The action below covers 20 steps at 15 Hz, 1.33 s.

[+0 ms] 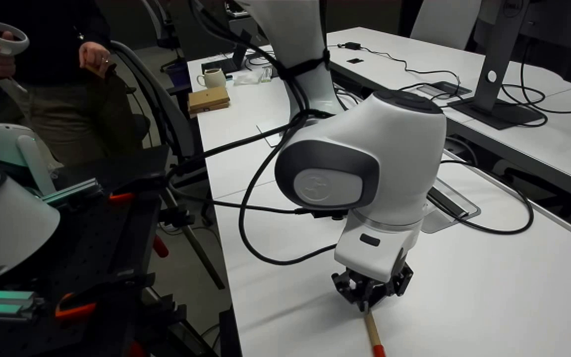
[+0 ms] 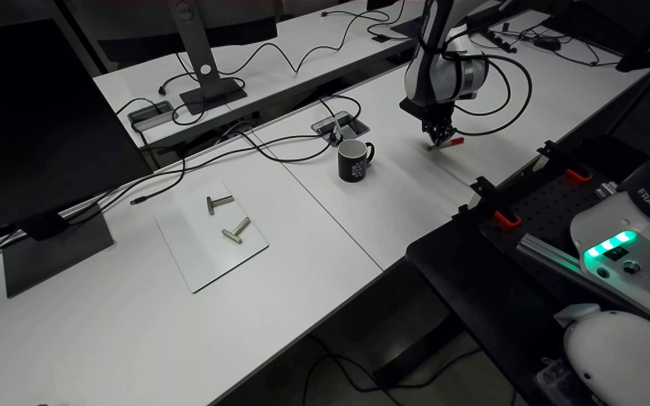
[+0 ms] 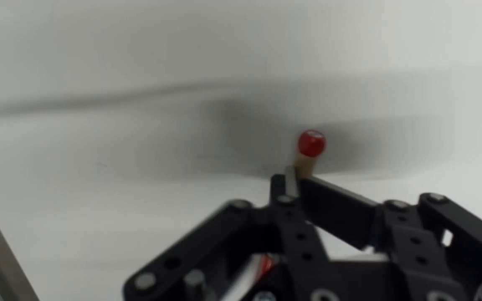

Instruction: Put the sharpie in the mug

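Observation:
The sharpie (image 1: 371, 326), tan with red ends, is in my gripper (image 1: 366, 306), low over the white table. In an exterior view, the sharpie (image 2: 456, 141) sticks out both sides of my gripper (image 2: 438, 138). In the wrist view, my fingertips (image 3: 298, 179) close on the tan part just behind a red end of the sharpie (image 3: 311, 144); another red part shows lower, behind the finger links. I cannot tell whether the sharpie touches the table. The black mug (image 2: 352, 168) stands upright in an exterior view, its handle towards my gripper; it is out of the wrist view.
A grey cable box (image 2: 342, 127) with black cables lies behind the mug. A white board (image 2: 206, 242) with two metal T-shaped pieces (image 2: 237, 230) lies farther along the table. A pale mug (image 1: 213, 78) and cardboard boxes (image 1: 208, 99) stand on the table beyond my arm. My base (image 2: 641, 237) stands beside the table.

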Available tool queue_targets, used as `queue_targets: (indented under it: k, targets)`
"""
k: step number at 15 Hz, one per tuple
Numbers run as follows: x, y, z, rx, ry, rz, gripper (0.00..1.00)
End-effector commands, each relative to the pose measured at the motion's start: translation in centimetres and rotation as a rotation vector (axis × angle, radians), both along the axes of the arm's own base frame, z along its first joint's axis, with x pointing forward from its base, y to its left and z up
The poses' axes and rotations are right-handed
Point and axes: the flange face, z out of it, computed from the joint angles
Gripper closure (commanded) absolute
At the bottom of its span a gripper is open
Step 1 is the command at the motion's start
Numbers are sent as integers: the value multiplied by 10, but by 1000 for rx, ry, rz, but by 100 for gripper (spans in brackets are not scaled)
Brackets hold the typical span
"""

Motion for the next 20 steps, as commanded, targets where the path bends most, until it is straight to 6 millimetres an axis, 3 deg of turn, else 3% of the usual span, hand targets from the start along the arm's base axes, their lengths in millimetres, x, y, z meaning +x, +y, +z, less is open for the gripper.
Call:
queue_targets:
  k: [1,9,15,20]
  targets:
    - [-6,4,16,-1,-20,10,60]
    - [-14,3,17,17,-41,-20,2]
    - [-15,8,2,142,-74,-69,0]
    - [-19,-3,1,166,-84,-97,0]
